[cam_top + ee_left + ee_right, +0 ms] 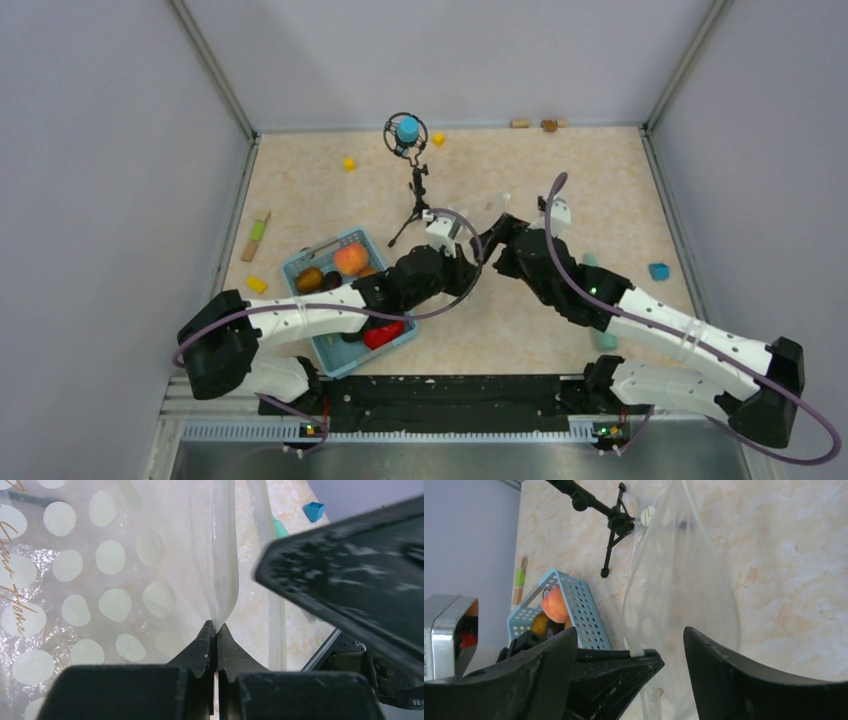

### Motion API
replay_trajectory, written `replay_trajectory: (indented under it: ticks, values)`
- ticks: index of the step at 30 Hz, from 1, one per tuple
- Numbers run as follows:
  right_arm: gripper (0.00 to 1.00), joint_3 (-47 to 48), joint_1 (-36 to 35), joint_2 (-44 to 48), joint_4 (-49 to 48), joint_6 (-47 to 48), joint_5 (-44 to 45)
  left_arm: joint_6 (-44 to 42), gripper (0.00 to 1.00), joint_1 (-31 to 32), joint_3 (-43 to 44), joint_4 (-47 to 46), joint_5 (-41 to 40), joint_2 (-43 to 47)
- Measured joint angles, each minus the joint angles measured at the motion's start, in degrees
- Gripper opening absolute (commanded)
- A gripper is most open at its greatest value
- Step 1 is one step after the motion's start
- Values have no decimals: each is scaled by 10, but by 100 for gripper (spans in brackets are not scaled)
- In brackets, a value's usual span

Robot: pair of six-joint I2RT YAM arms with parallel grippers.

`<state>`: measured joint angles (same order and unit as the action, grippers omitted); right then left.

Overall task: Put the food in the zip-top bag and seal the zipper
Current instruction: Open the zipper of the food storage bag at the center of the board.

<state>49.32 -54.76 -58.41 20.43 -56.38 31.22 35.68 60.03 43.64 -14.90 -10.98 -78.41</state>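
bag (115, 580): clear, pale round dots, gold script | basket (320, 247): light blue, perforated | peach (350, 259): orange-pink | pepper (383, 335): red | tabletop (600, 170): beige, marbled | cubes (349, 163): yellow | block (658, 271) near right edge: blue | stick (257, 236) near left edge: green, orange-tan | left gripper (216, 626): black | arms (300, 318): white, black

We see the clear, white-dotted zip-top bag (125, 580) held aloft, mouth open, its zipper (226, 570) pinched by the left gripper (216, 630); the food (350, 260) sits in the blue basket (586, 617).

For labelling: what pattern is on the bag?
The bag has white polka dots; left wrist view shows it best.
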Motion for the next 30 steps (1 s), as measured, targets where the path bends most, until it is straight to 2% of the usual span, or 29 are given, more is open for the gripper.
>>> replay_trajectory:
  ticks: [3, 10, 13, 17, 21, 30]
  values:
    - [99, -21, 0, 50, -14, 41, -11, 0, 0, 0, 0, 0, -3, 4]
    - [98, -83, -1, 178, -35, 113, -17, 0, 0, 0, 0, 0, -3, 23]
    - [94, -113, -1, 210, -28, 129, 4, -1, 0, 0, 0, 0, 7, 27]
    - [89, -131, -2, 207, -22, 134, 24, -4, 0, 0, -2, -1, 26, 32]
    - [74, -133, -2, 186, -15, 132, 48, -5, 0, 0, -6, -2, 41, 36]
    - [52, -133, -2, 148, -15, 115, 75, -9, 0, 4, -8, -6, 69, 37]
